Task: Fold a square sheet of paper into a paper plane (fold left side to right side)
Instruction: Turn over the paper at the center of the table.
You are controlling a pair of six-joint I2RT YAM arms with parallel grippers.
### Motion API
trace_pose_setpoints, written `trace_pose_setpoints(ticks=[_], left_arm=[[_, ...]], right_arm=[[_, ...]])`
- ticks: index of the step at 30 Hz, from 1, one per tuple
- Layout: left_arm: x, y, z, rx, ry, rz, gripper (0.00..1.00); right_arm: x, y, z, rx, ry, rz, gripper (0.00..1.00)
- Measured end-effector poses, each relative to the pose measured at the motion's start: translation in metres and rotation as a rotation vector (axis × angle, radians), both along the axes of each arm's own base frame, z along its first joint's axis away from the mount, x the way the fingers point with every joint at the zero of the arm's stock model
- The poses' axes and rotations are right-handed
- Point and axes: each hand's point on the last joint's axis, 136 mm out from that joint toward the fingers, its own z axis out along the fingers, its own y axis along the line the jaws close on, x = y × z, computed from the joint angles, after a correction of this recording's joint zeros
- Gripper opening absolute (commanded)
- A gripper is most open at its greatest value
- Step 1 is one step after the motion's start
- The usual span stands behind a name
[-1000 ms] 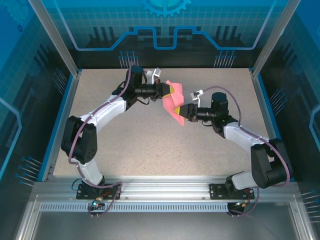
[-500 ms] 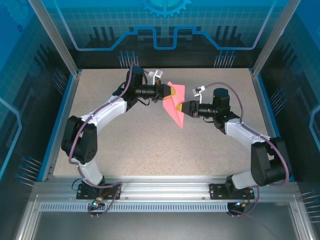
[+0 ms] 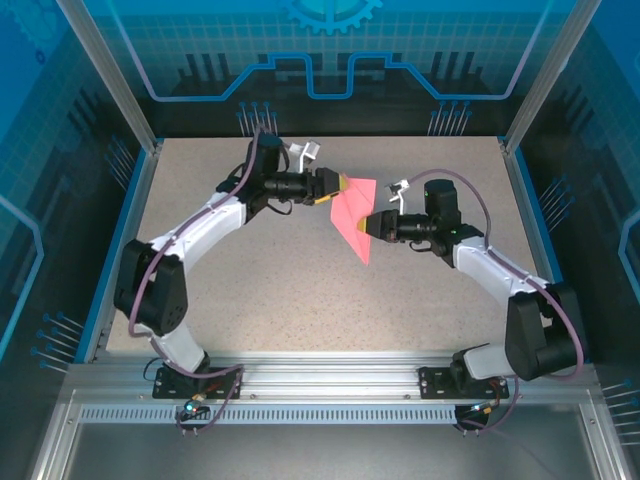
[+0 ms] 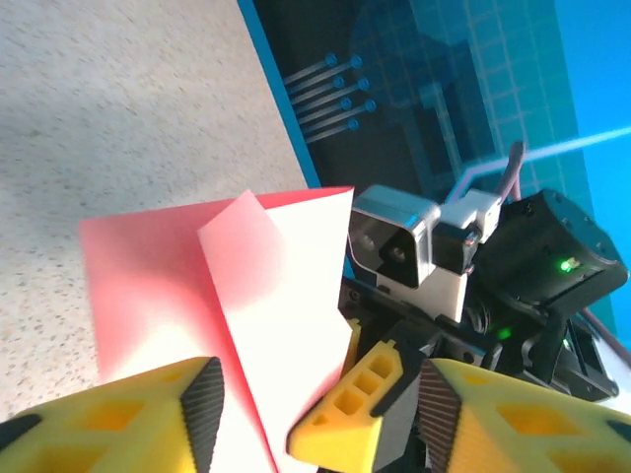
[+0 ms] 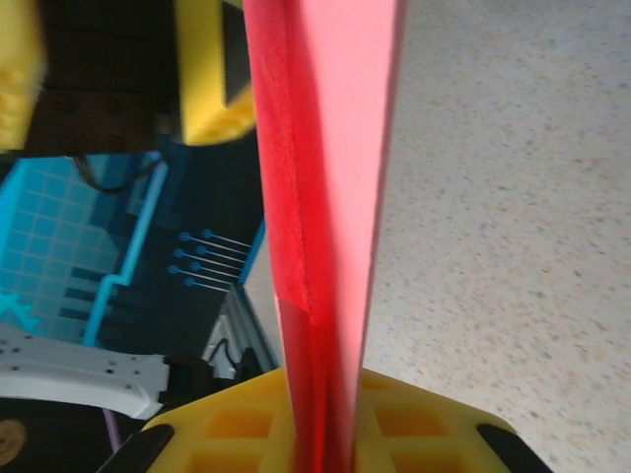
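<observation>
Speckled beige table (image 3: 300, 290), blue walls (image 3: 330, 50)

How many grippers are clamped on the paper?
1: the right gripper pinches the right edge of the folded paper. The left gripper straddles its upper-left edge, jaws apart.

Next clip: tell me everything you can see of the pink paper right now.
The paper is thin, plain pink-red, folded into layers that taper to a point aimed toward the arm bases. The left wrist view shows a paler flap folded over it. It seems held up off the table. The right gripper pinches its right edge near the middle. The left gripper sits at its far left corner, fingers apart, paper in the gap.
</observation>
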Motion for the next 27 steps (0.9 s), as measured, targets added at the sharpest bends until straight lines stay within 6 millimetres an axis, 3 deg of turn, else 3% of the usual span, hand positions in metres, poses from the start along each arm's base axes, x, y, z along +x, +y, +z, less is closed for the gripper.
trace_pose_setpoints(ticks=[8, 13, 16, 22, 27], left_arm=[[-0.028, 0.064, 0.041, 0.165, -0.246, 0.263, 0.91], [-0.042, 0.106, 0.046, 0.253, -0.321, 0.452, 0.95], [-0.043, 0.13, 0.037, 0.308, -0.316, 0.559, 0.98], [-0.046, 0.164, 0.026, 0.379, -0.286, 0.699, 0.99], [-0.046, 0.172, 0.028, 0.391, -0.289, 0.733, 0.99]], right_arm=[[-0.002, -0.009, 0.009, -0.42, -0.122, -0.119, 0.16], [-0.009, -0.013, 0.009, -0.838, -0.21, -0.185, 0.16], [0.001, -0.026, -0.007, -1.132, -0.206, -0.228, 0.16], [0.012, -0.04, -0.069, -1.736, -0.167, -0.148, 0.15], [0.013, -0.031, -0.101, -1.969, -0.188, -0.024, 0.15]])
